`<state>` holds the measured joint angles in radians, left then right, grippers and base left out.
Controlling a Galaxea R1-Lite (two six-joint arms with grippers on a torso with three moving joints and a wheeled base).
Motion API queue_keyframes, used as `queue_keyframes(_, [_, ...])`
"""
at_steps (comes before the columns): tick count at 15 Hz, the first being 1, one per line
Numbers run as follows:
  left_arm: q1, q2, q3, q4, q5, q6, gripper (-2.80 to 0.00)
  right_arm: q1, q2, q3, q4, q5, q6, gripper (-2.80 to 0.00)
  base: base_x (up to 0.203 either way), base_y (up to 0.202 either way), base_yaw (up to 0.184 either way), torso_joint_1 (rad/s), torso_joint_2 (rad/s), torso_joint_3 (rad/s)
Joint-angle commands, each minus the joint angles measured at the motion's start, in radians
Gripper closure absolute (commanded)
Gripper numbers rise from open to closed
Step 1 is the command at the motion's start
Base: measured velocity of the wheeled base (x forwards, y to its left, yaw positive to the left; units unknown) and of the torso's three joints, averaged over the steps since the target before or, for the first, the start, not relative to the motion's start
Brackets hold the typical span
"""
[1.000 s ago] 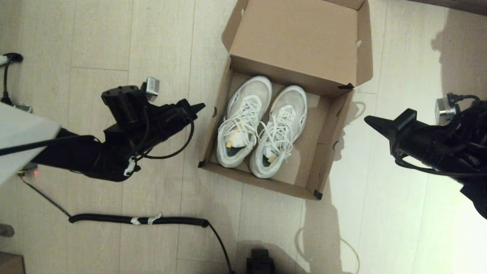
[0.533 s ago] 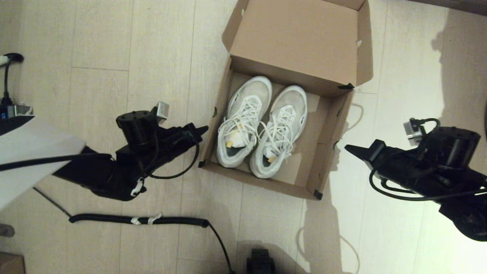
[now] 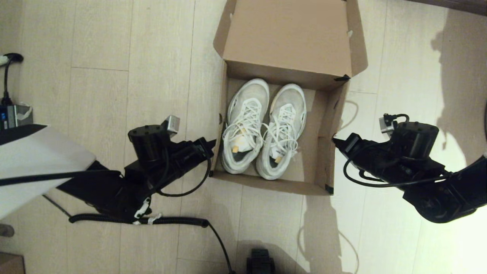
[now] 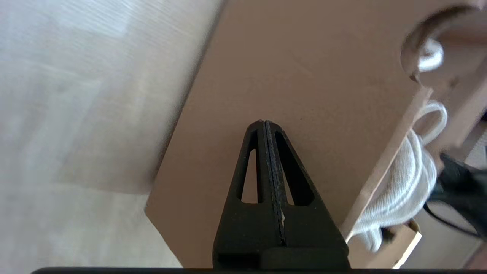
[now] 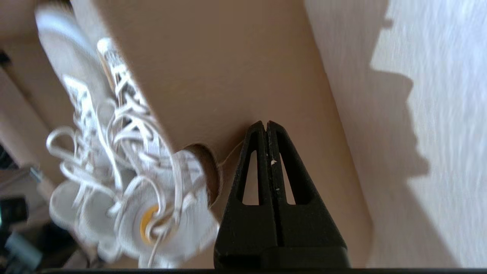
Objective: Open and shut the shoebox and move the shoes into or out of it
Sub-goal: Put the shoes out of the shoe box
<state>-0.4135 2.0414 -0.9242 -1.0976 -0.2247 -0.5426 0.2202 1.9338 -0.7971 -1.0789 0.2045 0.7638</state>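
From above I look down on pale wood floor [image 3: 99, 45]. At my far left a black coiled cable [image 3: 137, 220] lies along the floor below my left arm. My left hand [image 3: 210, 144], fingers pressed together, has its tip against the outer left wall of the shoebox [image 3: 217, 152]; the left wrist view shows the closed fingers [image 4: 266, 152] flat on brown cardboard [image 4: 304, 76]. Bare floor stretches wide to the left of that wall.

The shoebox sits in the middle on the floor, lid folded back and away from me, its slightly longer side running from left to right. Inside, the shoes [image 3: 262, 129] lie side by side, touching, toes pointing away from me toward the lid hinge, heels near the front wall. They sit toward the left of the box; a strip of bare box bottom shows between the right shoe and the right wall.

My right hand [image 3: 335, 141], fingers together, touches the outer right wall near its finger hole; the right wrist view shows the closed fingers [image 5: 266, 152] on cardboard beside that hole [image 5: 207, 171]. Open floor continues to the right.
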Motion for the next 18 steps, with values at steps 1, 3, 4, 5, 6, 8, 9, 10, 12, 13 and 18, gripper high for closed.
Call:
queue_keyframes(1, [-0.024,-0.032,0.027,-0.007,-0.004,-0.004,0.0,-0.02,0.013,-0.027,-0.005,0.007,0.003,0.0,0.0,0.0,0.0,0.0,0.0,0.0])
queue_keyframes(3, [-0.024,-0.043,0.034,-0.007,0.007,-0.004,0.0,-0.029,-0.007,-0.031,0.01,0.007,0.003,0.0,0.0,0.0,0.0,0.0,0.0,0.0])
queue_keyframes(4, [-0.024,-0.046,0.034,-0.007,0.025,-0.004,0.0,-0.033,-0.027,-0.024,0.012,0.007,0.003,0.0,0.0,0.0,0.0,0.0,0.0,0.0])
queue_keyframes(5, [-0.019,-0.054,0.034,-0.007,0.034,-0.004,0.0,-0.038,-0.053,-0.019,0.019,0.007,0.003,0.0,0.0,0.0,0.0,0.0,0.0,0.0])
queue_keyframes(6, [-0.011,-0.076,0.037,-0.006,0.037,-0.004,0.0,-0.047,-0.091,-0.015,0.045,0.007,0.0,0.0,0.0,0.0,0.0,0.0,0.0,0.0])
queue_keyframes(8, [0.029,-0.102,0.081,-0.008,0.037,-0.004,0.0,-0.071,-0.18,-0.001,0.139,0.007,-0.015,0.0,0.0,0.0,0.0,0.0,0.0,0.0])
queue_keyframes(9, [0.061,-0.12,0.113,-0.01,0.037,-0.003,0.0,-0.089,-0.224,0.009,0.201,0.003,-0.04,0.0,0.0,0.0,0.0,0.0,0.0,0.0])
queue_keyframes(10, [0.104,-0.144,0.142,-0.012,0.037,0.006,0.0,-0.112,-0.265,0.017,0.271,-0.022,-0.095,0.0,0.0,0.0,0.0,0.0,0.0,0.0])
queue_keyframes(12, [0.207,-0.225,0.208,-0.013,0.036,0.061,0.0,-0.117,-0.34,0.02,0.388,-0.117,-0.288,0.0,0.0,0.0,0.0,0.0,0.0,0.0])
queue_keyframes(13, [0.243,-0.258,0.233,-0.013,0.036,0.108,0.0,-0.085,-0.356,0.02,0.401,-0.128,-0.331,0.0,0.0,0.0,0.0,0.0,0.0,0.0])
queue_keyframes(18, [0.283,-0.337,0.323,-0.013,0.072,0.345,0.0,0.112,-0.336,-0.005,0.41,-0.141,-0.37,0.0,0.0,0.0,0.0,0.0,0.0,0.0])
